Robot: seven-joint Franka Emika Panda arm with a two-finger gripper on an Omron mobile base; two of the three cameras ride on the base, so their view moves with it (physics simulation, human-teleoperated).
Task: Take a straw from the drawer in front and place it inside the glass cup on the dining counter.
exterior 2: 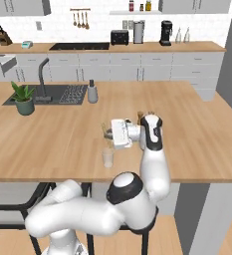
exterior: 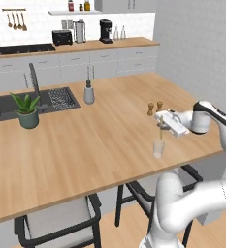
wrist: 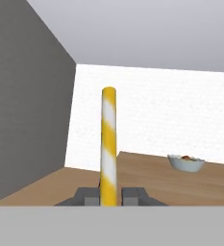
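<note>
My gripper (exterior: 159,119) reaches out level over the dining counter (exterior: 85,145), shut on the straw (exterior: 161,130). The straw hangs upright, its lower end just above the glass cup (exterior: 158,148) near the counter's front edge. From the right base view the gripper (exterior 2: 106,131) is directly over the glass cup (exterior 2: 107,158) on the dining counter (exterior 2: 58,144). In the hand view the yellow-and-white striped straw (wrist: 108,144) stands between the two fingertips of the gripper (wrist: 108,198). A light-grey drawer (exterior 2: 2,63) stands open in the back cabinets at far left.
Two brown shakers (exterior: 154,108) stand just behind the gripper. A grey soap bottle (exterior: 88,93), a potted plant (exterior: 28,110) and a sink (exterior: 32,102) lie further left. Stools (exterior: 61,220) sit under the counter's front edge. A white bowl (wrist: 185,163) rests on a wood surface.
</note>
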